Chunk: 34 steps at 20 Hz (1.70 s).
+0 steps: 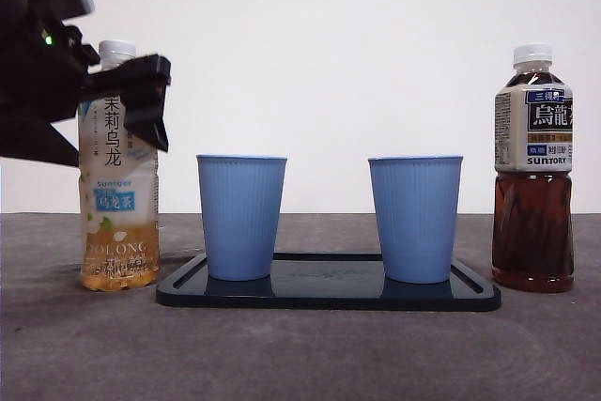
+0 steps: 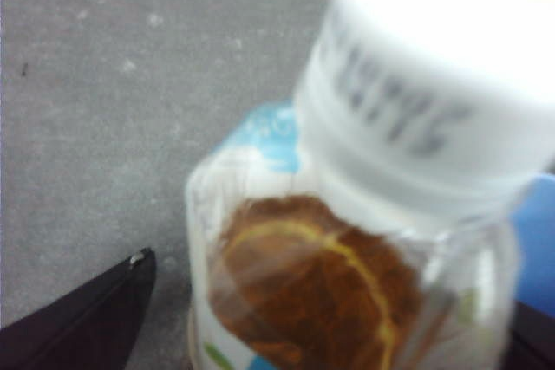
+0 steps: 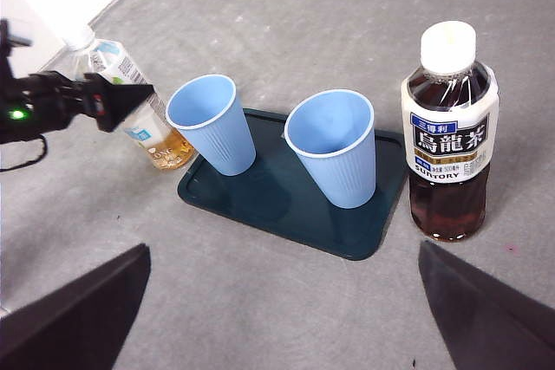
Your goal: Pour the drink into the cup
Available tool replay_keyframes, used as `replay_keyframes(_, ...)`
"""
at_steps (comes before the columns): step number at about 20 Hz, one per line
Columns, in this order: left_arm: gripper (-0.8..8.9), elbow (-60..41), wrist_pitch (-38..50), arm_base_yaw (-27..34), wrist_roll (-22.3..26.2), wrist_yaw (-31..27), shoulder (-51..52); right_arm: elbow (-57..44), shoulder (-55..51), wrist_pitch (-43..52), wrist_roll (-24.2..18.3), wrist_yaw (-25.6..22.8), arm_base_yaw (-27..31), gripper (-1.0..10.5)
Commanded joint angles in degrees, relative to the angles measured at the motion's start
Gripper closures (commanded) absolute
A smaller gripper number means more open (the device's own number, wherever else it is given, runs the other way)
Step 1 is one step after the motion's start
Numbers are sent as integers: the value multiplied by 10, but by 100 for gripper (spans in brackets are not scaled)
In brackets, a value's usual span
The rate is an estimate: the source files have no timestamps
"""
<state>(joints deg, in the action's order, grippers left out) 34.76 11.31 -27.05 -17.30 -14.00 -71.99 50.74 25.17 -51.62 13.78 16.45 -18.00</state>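
Note:
A light oolong bottle [image 1: 117,213] with a white cap stands left of the dark tray [image 1: 329,293]. It holds a little yellow drink at its base. My left gripper [image 1: 127,105] is around its upper part, and in the left wrist view [image 2: 338,301] the jaws stand apart on either side of the bottle [image 2: 416,84], open. Two blue cups [image 1: 241,218] [image 1: 414,218] stand upright and empty on the tray. My right gripper [image 3: 283,247] is open, high above the table, holding nothing.
A capped dark Suntory tea bottle [image 1: 532,185] stands right of the tray, nearly full. The right wrist view shows the left gripper [image 3: 113,101], the light bottle [image 3: 147,136], both cups [image 3: 211,123] [image 3: 334,149], the tray [image 3: 260,201] and the dark bottle [image 3: 448,145].

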Motion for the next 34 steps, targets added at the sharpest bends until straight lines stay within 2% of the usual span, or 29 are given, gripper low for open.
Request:
replay_keyframes(1,337,9,-18,-3,2,-2,26,10,2,5,6,0,-3,453)
replay_keyframes(7,337,16,-147,-12,1,7,167,10,2,6,6,0,-3,453)
replay_keyframes(11,337,50,-292,-28,-1,76,275,10,2,6,6,1,-3,453)
replay_keyframes(14,345,99,-408,-35,3,104,327,10,2,6,5,3,-3,453)
replay_keyframes(17,346,157,-517,-38,14,137,362,10,2,6,2,45,-3,453)
replay_keyframes(19,346,190,-568,-38,32,185,377,10,2,6,1,79,-3,453)
replay_keyframes(22,349,224,-616,-38,80,285,393,10,2,6,1,117,-3,453)
replay_keyframes(24,349,238,-629,-38,80,330,400,10,2,6,-4,132,-3,453)
replay_keyframes(27,349,242,-625,-38,81,341,409,10,2,7,-15,165,-3,454)
replay_keyframes(30,357,242,-623,-38,81,340,409,10,2,11,-22,165,-3,454)
replay_keyframes(31,393,242,-623,-38,81,340,409,10,2,14,-23,165,-3,454)
replay_keyframes(32,507,242,-624,-38,84,339,409,10,2,15,-22,165,-3,471)
replay_keyframes(33,682,242,-624,-38,92,339,409,10,2,16,-22,165,-3,566)
replay_keyframes(34,831,242,-624,-38,97,339,409,10,2,15,-24,165,-3,724)
